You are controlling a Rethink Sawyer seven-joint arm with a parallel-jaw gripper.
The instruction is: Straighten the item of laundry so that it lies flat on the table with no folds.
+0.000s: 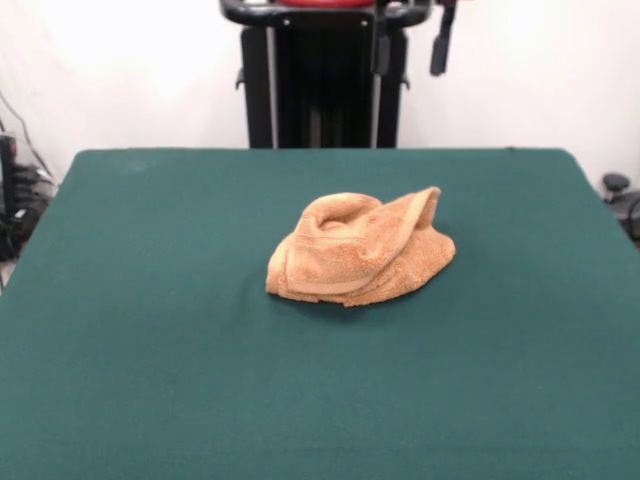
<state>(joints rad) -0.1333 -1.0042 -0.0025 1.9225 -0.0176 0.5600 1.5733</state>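
Note:
The item of laundry [360, 252], a small orange-tan terry towel, lies crumpled in a heap near the middle of the dark green table [150, 330]. Its smoother woven band curves across the front of the heap, and one corner stands up at the right rear. The towel is folded over itself in several layers. Only dark tips of my gripper [410, 50] show at the picture's top edge, in front of the pedestal. They are drawn back, far above and behind the towel, and touch nothing.
The black pedestal [320, 90] stands behind the table's far edge against a white wall. Cables and dark gear [15, 200] sit off the table's left side, and a dark object [620, 195] off its right.

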